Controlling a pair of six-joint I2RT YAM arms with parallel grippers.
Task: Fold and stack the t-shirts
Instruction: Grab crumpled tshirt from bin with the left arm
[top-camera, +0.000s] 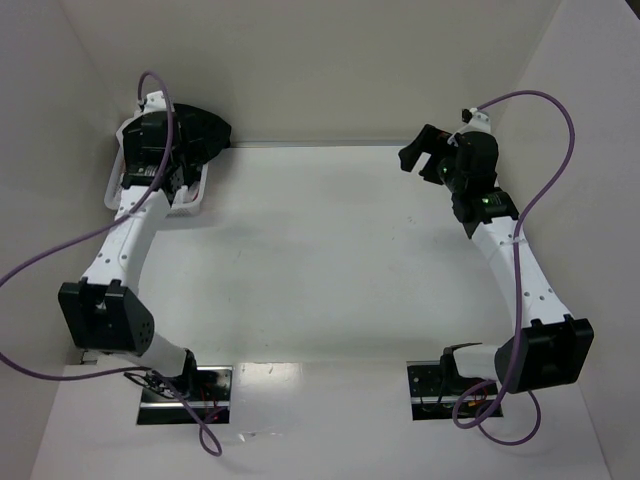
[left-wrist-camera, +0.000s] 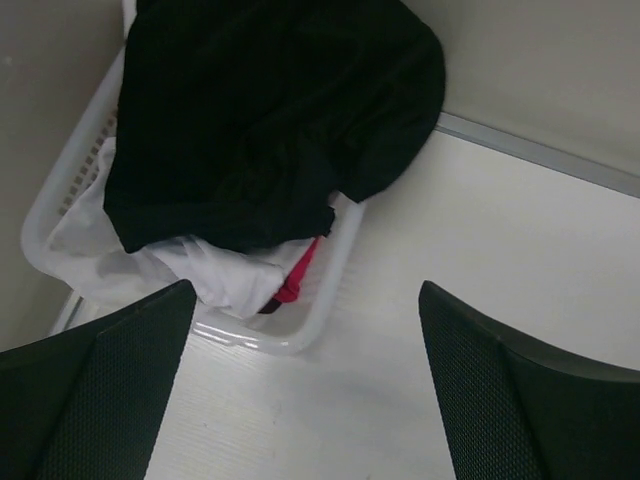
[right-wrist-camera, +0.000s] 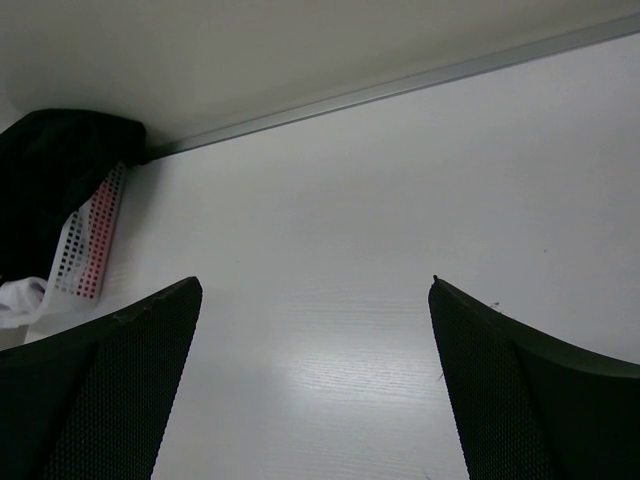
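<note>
The left gripper (left-wrist-camera: 307, 290), jaws wide, is hovering over the white basket (left-wrist-camera: 335, 262) at the desk's (top-camera: 320, 260) far left corner, where a limp black t-shirt (left-wrist-camera: 270, 110) is lying heaped over a crumpled white t-shirt (left-wrist-camera: 210, 270) and a red t-shirt (left-wrist-camera: 298, 272). The right gripper (right-wrist-camera: 315, 285), also wide, is hanging near the far right corner. Pinching slack cloth is risking snagging several layers or the basket's perforated wall.

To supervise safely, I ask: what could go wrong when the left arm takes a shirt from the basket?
The black t-shirt hangs over the basket rim, so lifting it may drag the basket along. The white t-shirt and red t-shirt lie bunched beneath, so the open left gripper might pinch several layers together.
</note>
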